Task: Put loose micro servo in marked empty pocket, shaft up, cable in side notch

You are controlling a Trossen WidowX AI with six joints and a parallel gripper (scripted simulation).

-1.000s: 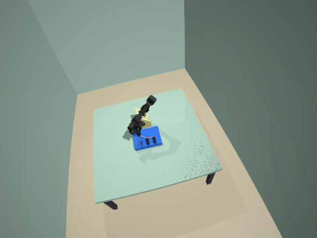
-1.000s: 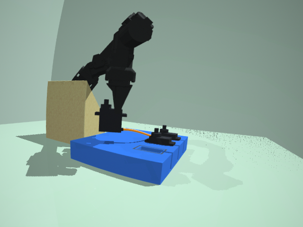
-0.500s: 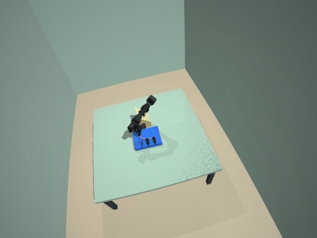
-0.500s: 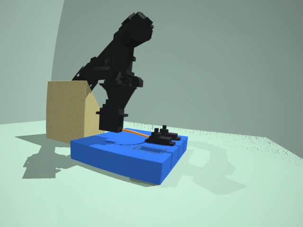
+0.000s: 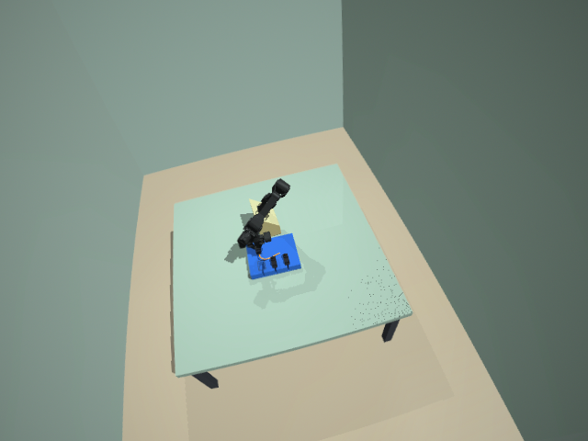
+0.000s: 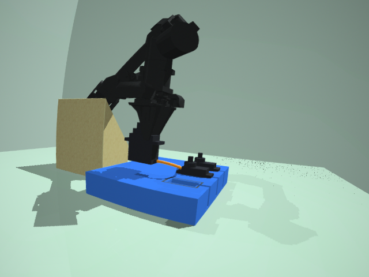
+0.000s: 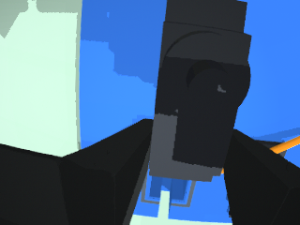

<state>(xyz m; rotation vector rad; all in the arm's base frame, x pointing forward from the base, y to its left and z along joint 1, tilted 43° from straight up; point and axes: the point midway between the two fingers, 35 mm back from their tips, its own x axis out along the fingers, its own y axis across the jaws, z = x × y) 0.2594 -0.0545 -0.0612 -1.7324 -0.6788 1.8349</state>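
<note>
"Centre of the exterior view, the pincer (image 5: pixel 258 247) (image 6: pixel 153 149) (image 7: pixel 189 134) is clamped on the loose servo (image 6: pixel 142 151) (image 7: pixel 202 103), shaft pointing up!"

"And where's that servo?"

"Held above the blue deck (image 5: pixel 275 247) (image 6: pixel 139 197) (image 7: pixel 117 98), its orange cable (image 5: pixel 269 258) (image 6: pixel 169 164) (image 7: pixel 287 144) reaching right toward 2 seated servos (image 5: pixel 280 261) (image 6: pixel 198 170)."

"The pocket (image 6: pixel 184 182) (image 7: pixel 169 188)?"

"Unfilled, right of centre there, bottom centre in the wrist view. Behind, at left, 1 tan block (image 5: pixel 269 228) (image 6: pixel 80 134)."
</note>
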